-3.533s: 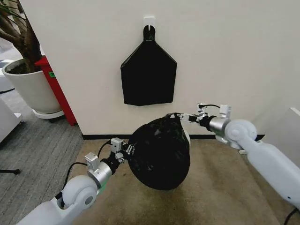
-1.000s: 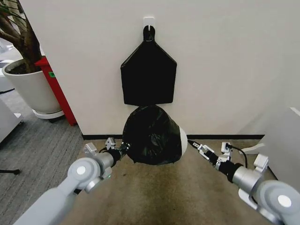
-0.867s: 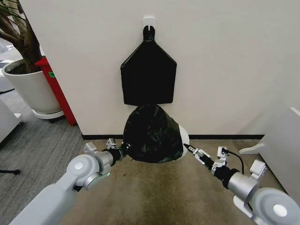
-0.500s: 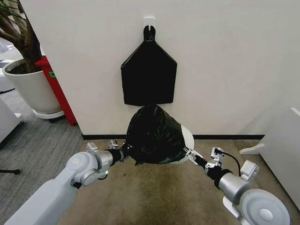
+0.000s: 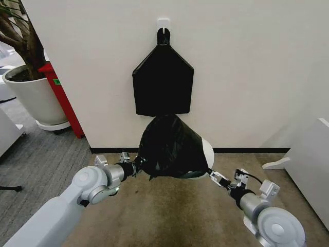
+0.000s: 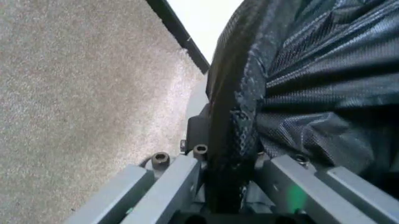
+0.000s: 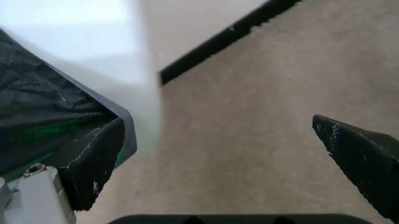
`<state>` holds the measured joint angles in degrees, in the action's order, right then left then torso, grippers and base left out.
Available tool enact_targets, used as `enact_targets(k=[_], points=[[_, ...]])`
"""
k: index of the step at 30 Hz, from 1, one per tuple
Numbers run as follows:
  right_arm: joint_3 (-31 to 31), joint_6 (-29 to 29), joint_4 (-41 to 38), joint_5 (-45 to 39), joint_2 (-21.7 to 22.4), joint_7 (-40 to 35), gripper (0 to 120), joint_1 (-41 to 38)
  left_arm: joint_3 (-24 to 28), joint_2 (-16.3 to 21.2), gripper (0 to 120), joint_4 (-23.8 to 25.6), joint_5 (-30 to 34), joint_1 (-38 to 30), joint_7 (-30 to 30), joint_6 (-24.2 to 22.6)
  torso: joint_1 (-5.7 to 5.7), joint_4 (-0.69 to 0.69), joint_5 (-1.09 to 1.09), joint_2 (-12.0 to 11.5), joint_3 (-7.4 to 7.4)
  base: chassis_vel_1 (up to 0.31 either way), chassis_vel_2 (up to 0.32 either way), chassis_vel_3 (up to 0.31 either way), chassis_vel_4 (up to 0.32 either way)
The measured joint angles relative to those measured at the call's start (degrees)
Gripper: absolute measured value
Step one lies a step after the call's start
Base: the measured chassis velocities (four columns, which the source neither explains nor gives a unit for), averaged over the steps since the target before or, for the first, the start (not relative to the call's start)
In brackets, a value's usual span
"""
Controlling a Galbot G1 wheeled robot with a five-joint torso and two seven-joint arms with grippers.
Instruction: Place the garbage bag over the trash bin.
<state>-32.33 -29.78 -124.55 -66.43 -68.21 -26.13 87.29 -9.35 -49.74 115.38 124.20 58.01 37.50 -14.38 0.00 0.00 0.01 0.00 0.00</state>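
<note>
The glossy black garbage bag [image 5: 169, 146] is draped over the trash bin [image 5: 207, 152], which stands on the carpet against the wall; only a cream-white strip of the bin's right side shows. My left gripper [image 5: 138, 164] is at the bag's lower left edge, shut on it. The left wrist view has the bag's [image 6: 311, 93] bunched hem pinched in that gripper [image 6: 227, 186]. Low at the bin's right side, my right gripper [image 5: 213, 177] is open. In its wrist view the right gripper [image 7: 218, 121] holds nothing, one finger lying beside the bag [image 7: 44, 116] and the bin [image 7: 140, 116].
A flat black bundle [image 5: 163, 82] hangs from a wall hook just above the bin. A large white plant pot [image 5: 33, 95] and a red panel [image 5: 61, 98] stand at the left. White furniture [image 5: 313, 164] closes the right side. Open carpet [image 5: 169, 216] lies in front.
The bag, held by the left gripper only 3.5 s ago, now sits down over the bin by the wall. The right gripper has dropped much lower beside the bin.
</note>
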Motion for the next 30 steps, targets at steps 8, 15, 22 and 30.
enact_targets(k=[8,15,22,30], points=[[0.6,1.3,-5.6,-1.5,-0.2,-4.0,100,0.8,0.7,0.0,0,1.0,-2.3,-0.3,0.8,0.3,0.0,0.0,-0.02,0.0,0.0,0.0,0.0,0.0,0.0],[-0.1,1.1,-13.5,-4.9,0.1,-8.5,100,3.1,1.7,0.3,0,2.5,-11.6,-0.6,3.4,-0.1,0.0,0.0,-0.02,0.0,0.0,0.0,0.0,0.0,0.0],[-0.8,0.7,-18.7,-2.0,3.5,-12.2,100,0.0,3.1,0.8,0,4.9,-20.3,-1.5,8.4,-2.1,0.0,-0.02,-0.01,0.0,0.0,0.0,0.0,0.0,0.0],[9.0,1.3,-19.0,4.3,15.9,-8.2,95,-9.5,4.8,1.1,0,5.8,-30.6,-1.7,8.8,-4.6,0.0,-0.01,0.0,0.0,0.0,0.0,0.0,0.0,0.0]])
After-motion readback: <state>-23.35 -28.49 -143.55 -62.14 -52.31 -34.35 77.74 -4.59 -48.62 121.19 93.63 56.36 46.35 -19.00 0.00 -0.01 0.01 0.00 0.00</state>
